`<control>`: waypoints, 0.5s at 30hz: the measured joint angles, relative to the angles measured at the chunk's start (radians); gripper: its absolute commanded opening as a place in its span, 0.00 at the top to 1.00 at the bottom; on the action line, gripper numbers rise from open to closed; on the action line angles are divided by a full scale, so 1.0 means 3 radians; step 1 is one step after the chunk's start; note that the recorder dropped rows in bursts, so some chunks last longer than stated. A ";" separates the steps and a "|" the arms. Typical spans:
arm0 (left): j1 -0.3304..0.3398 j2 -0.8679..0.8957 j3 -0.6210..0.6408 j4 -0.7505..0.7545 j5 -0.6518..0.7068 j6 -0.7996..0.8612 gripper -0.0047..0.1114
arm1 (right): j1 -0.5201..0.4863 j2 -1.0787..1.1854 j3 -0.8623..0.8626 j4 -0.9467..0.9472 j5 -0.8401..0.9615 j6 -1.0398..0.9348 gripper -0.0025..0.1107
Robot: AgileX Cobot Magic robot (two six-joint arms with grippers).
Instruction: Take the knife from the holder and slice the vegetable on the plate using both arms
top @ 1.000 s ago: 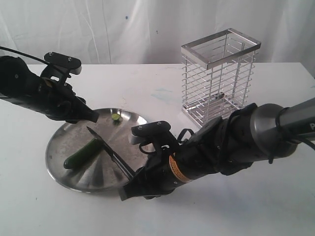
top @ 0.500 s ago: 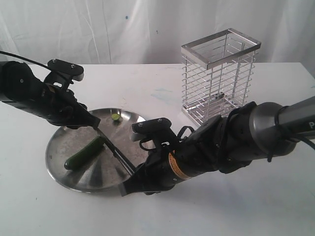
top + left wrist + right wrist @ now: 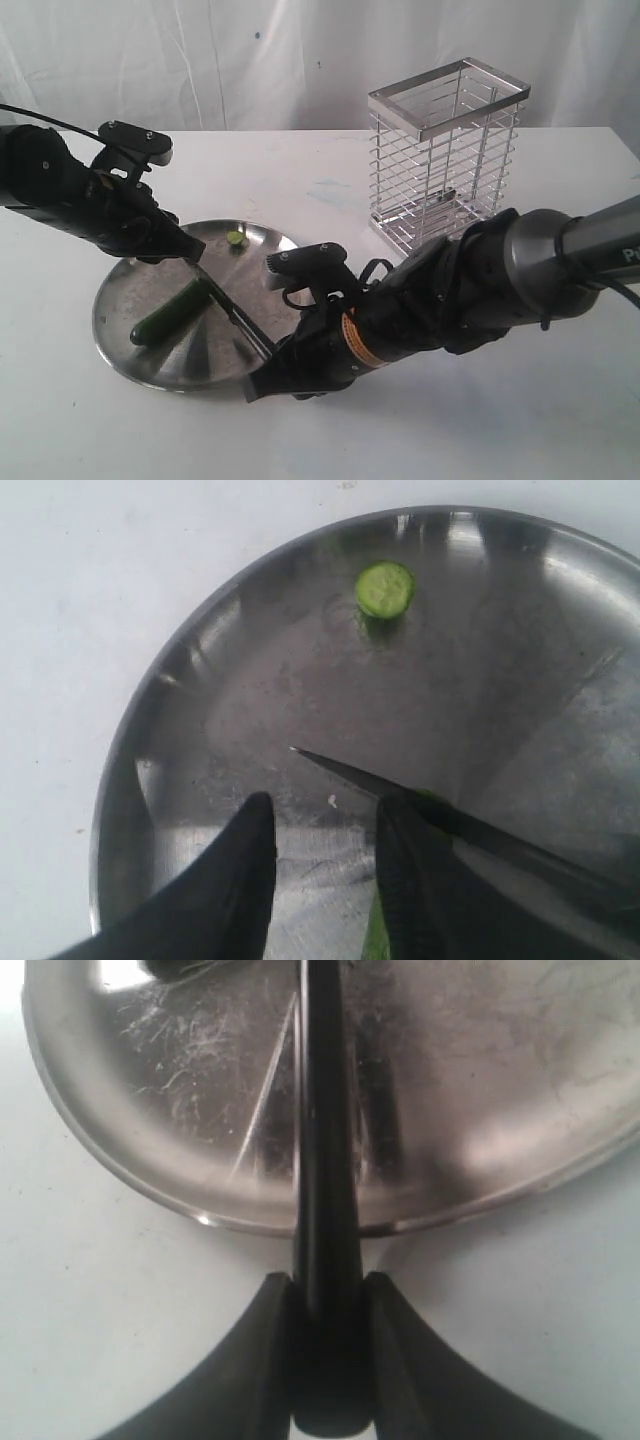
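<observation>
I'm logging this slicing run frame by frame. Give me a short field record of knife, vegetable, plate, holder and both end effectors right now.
knife: handle clamped in right end effector, blade crossing one end of the vegetable
vegetable: lying on the plate
cut piece: apart, near the plate's rim
left end effector: open, low over the plate by the blade tip
holder: upright on the table, knife out
</observation>
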 measured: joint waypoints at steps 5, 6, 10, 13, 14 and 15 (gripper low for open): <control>0.0000 0.0000 0.0000 0.0000 0.0008 0.0000 0.62 | 0.0000 0.0037 0.0000 0.0000 0.0002 0.0005 0.98; 0.0000 0.0000 0.0000 0.0000 0.0008 0.0000 0.62 | 0.0000 0.0037 0.0000 0.0000 0.0002 0.0005 0.98; 0.0000 0.0000 0.0000 0.0000 0.0008 0.0000 0.62 | 0.0000 0.0037 0.0000 0.0000 -0.0043 0.0013 0.98; 0.0000 0.0000 0.0000 0.0000 0.0008 0.0000 0.62 | 0.0000 0.0043 0.0000 0.0012 -0.0130 0.0021 0.98; 0.0000 0.0000 0.0000 0.0000 0.0008 0.0000 0.62 | 0.0000 0.0043 0.0000 0.0012 -0.0163 0.0030 0.98; 0.0000 0.0000 0.0000 -0.0005 0.0008 0.0000 0.62 | 0.0000 0.0048 0.0000 0.0012 -0.0178 0.0038 0.98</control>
